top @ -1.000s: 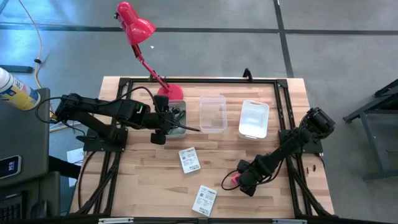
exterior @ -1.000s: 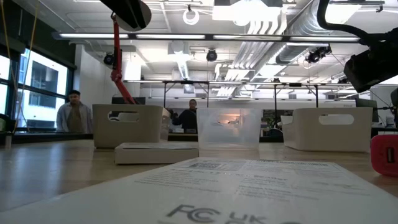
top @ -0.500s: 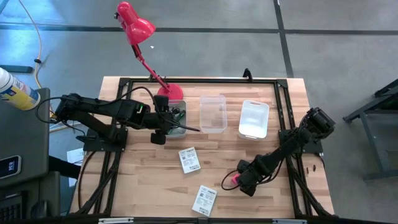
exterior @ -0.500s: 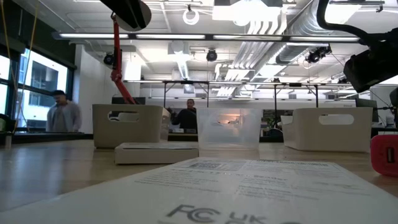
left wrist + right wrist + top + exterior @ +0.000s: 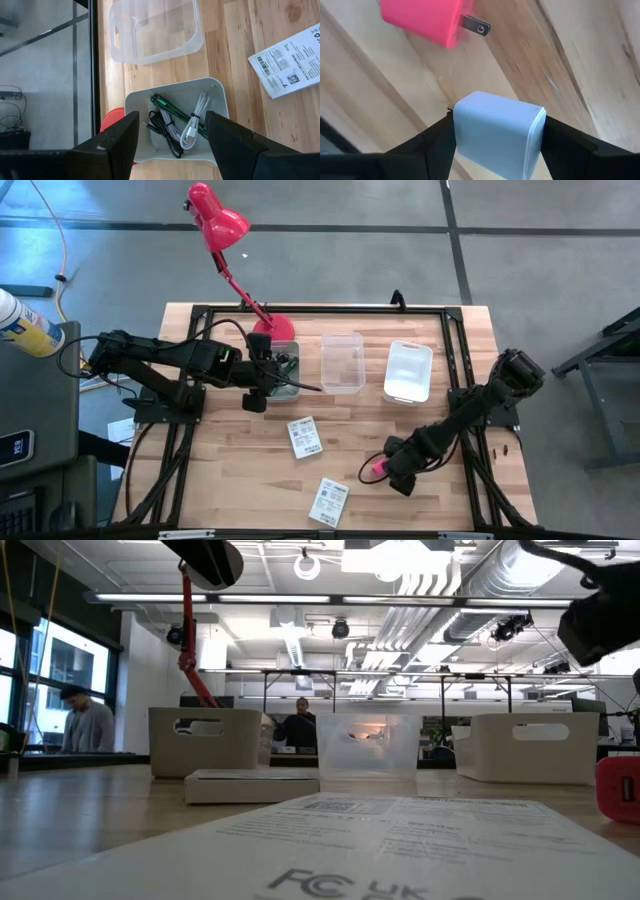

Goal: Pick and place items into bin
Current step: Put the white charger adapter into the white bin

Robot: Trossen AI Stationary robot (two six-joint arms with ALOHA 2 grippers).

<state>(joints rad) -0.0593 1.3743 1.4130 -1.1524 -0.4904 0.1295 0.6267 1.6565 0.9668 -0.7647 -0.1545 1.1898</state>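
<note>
My right gripper (image 5: 395, 471) is near the table's near right corner, shut on a light blue cube (image 5: 495, 132). Beside it a pink cube (image 5: 425, 20) with metal prongs lies on the wood, and it also shows in the low view (image 5: 618, 790). My left gripper (image 5: 170, 135) hangs open above the grey bin (image 5: 283, 372), which holds green, black and white cables (image 5: 175, 122). Two white printed cards (image 5: 304, 436) (image 5: 328, 501) lie flat on the table. My right gripper pinches the light blue cube between its two fingers (image 5: 432, 145), one on each opposite side face (image 5: 457, 135). The fingers come down at it from above. Whether the cube's underside is clear of the wood does not show.
A clear bin (image 5: 342, 362) and a white bin (image 5: 408, 371) stand in a row with the grey one at the far side. The red desk lamp (image 5: 225, 235) stands behind the grey bin. Bare wood lies between the cards and the bins. People move in the room beyond.
My right arm has risen a little, shown by its dark links moving up in the low view. The pink cube has stayed in place. A person in the room behind has walked toward the left.
</note>
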